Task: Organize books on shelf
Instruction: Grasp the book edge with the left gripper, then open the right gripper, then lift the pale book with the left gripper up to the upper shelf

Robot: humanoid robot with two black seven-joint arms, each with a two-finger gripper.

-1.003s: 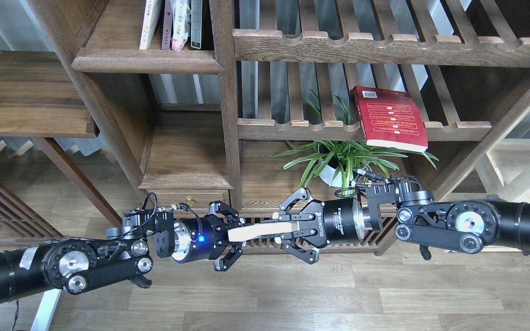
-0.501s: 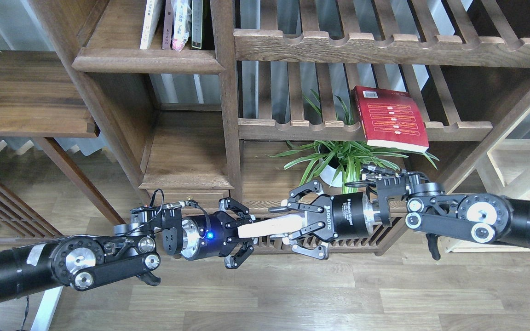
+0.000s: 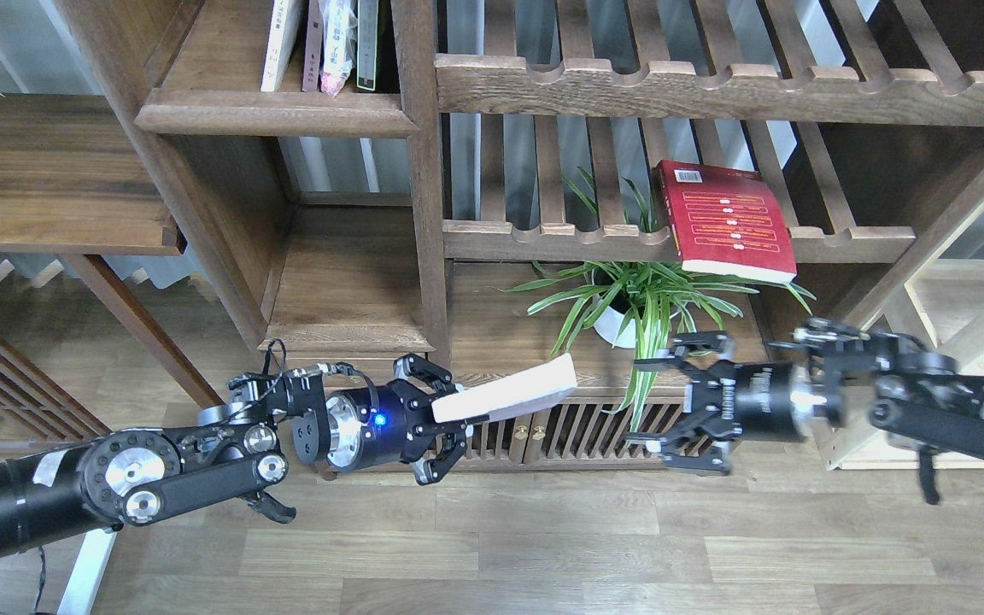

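Pale white-lavender paperback book [image 3: 509, 391] is pinched at one short end by the left claw [image 3: 445, 410], whose fingers are pressed on its covers, so the book sticks out to the right, tilted a little upward, in the air in front of the low cabinet. I judge this end grip is chosen so that the free end can go first into a narrow gap. The right claw [image 3: 671, 410] is spread wide and holds nothing; it hangs well apart from the book, to the right, below the green potted plant [image 3: 637, 299]. The narrow dark-brown wooden compartment with a flat board and rounded front lip [image 3: 274, 111] is up at the left, and it already holds a few things standing upright: a white book [image 3: 280, 43], a thin dark volume, a pink plastic-wrapped item [image 3: 336, 43] and a dark green spine [image 3: 365, 43]. There seems to be free space at the left side of this board, so I think the pale book belongs there, standing like the others. The red paperback with yellow text bands [image 3: 727, 220] lies flat and a bit skewed on the slatted rack [image 3: 543, 239] at the right, its lower edge passing over the scalloped front rail; it is not yet organized. A yellow-green book I cannot find with certainty.
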